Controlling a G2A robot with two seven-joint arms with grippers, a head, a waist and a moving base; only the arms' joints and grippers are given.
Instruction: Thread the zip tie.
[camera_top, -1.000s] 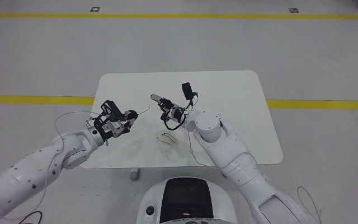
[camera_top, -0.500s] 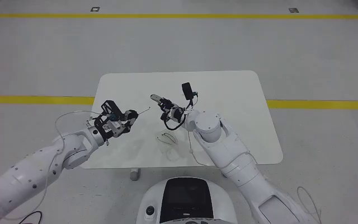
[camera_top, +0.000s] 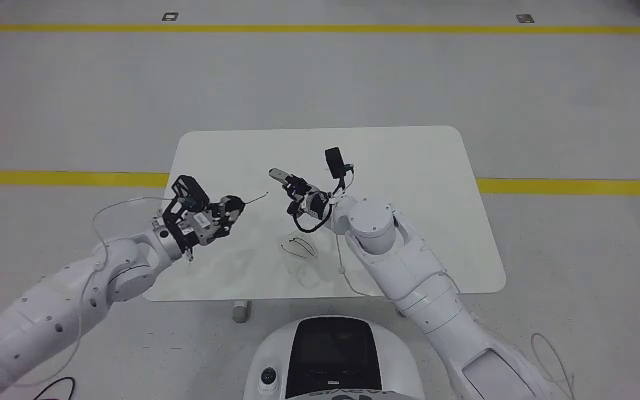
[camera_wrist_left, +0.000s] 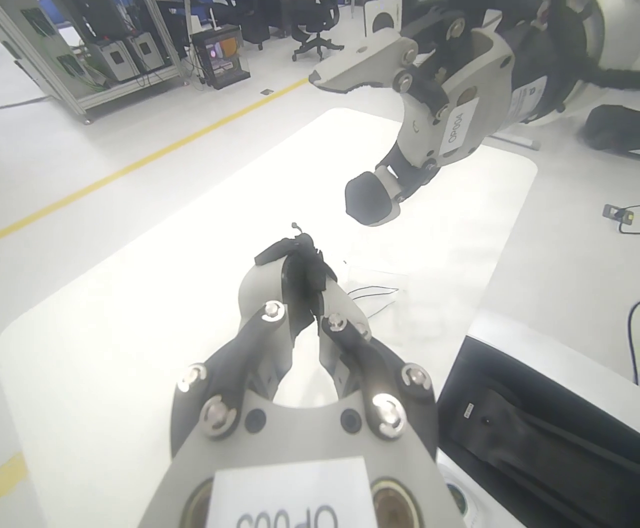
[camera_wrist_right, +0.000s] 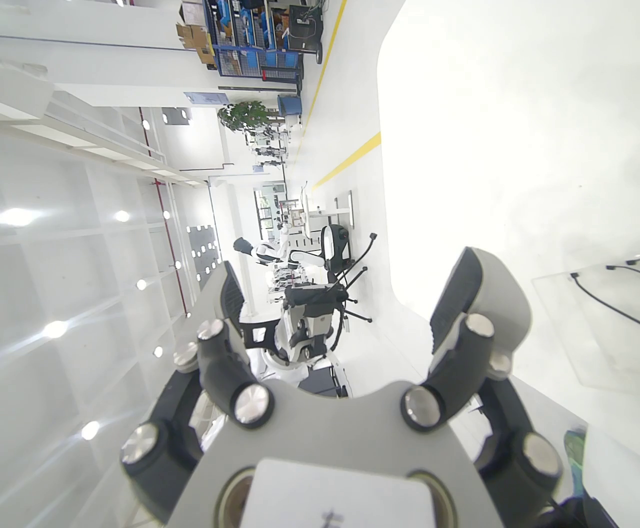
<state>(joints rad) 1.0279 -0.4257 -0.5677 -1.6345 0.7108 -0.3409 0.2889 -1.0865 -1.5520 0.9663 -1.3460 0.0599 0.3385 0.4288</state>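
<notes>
— What has been shifted since the earlier frame?

— The left arm's wrist has been drawn back a little toward its own side of the table (camera_top: 400, 170) and turned slightly. The right arm has been left where it was.

— How are the jaws set?

— The left jaws are closed tight on the zip tie (camera_top: 252, 200), so that its free length is held out above the table toward the right jaws. Which end is gripped cannot be told. The right jaws are spread wide with nothing between them, raised over the table near the tie's tip but apart from it.

— Is anything else lying there?

— A clear sleeve (camera_top: 298, 246) with spare ties is lying flat near the robot's edge of the table.

— Which step is judged to be in hand?

— The presenting of the tie before threading. It has been lifted and offered, but no loop has been formed yet.

— What is called for next?

— The free length should be brought squarely between the open pads (camera_wrist_left: 369, 200) and clamped, so that the strap can be bent round and its tip fed through the head. Fine alignment is needed, since so thin a strap is likely to be flicked aside if met off-centre.
</notes>
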